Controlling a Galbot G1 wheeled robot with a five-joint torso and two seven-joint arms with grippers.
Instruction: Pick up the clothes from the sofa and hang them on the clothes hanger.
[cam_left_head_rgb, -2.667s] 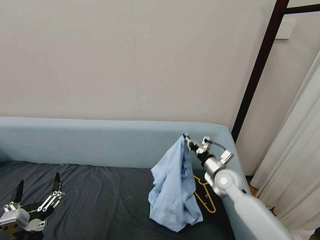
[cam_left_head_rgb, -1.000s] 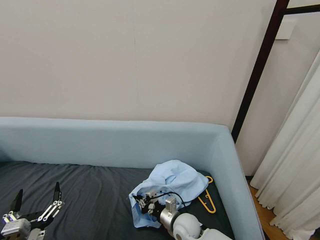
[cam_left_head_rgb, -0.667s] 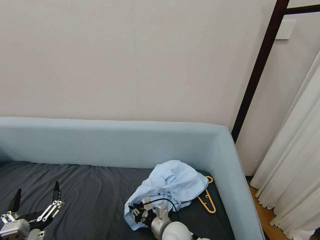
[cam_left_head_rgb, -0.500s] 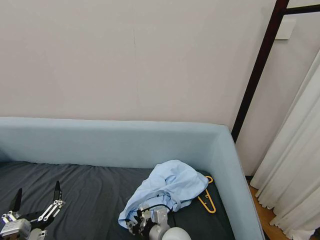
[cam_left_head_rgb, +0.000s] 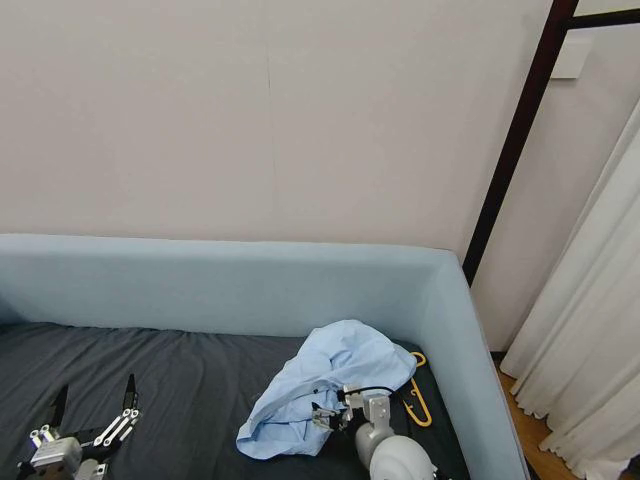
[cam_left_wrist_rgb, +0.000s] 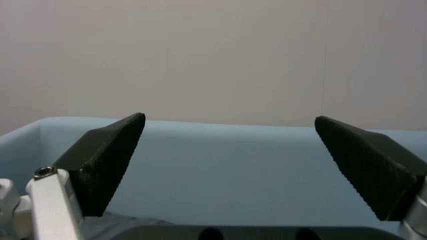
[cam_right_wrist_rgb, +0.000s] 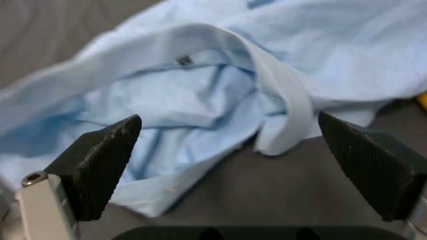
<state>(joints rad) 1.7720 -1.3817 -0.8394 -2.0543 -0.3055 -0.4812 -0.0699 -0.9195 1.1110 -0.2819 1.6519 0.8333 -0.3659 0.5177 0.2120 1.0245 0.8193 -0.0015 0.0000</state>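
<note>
My right gripper (cam_left_head_rgb: 327, 413) was low over the dark seat cushion (cam_left_head_rgb: 180, 390) of the sofa (cam_left_head_rgb: 220, 285), reaching out from the lower edge of the head view. Its two black fingers (cam_right_wrist_rgb: 100, 160) were spread wide with nothing between them. They pointed at the light blue shirt (cam_left_head_rgb: 335, 375), which lay crumpled on the cushion near the sofa's right end. In the right wrist view the shirt (cam_right_wrist_rgb: 200, 95) showed a folded band of cloth between my fingertips; I could not tell whether they touched the fabric.

A yellow hanger (cam_left_head_rgb: 415, 405) lay on the cushion just beside the shirt, partly under it.

My left gripper (cam_left_head_rgb: 93, 398) was held well apart at the lower left, fingers (cam_left_wrist_rgb: 107, 160) spread and aimed at the pale blue backrest.

Behind the sofa stood a plain wall. A dark pole (cam_left_head_rgb: 515, 140) and a white curtain (cam_left_head_rgb: 590, 330) were to the right.
</note>
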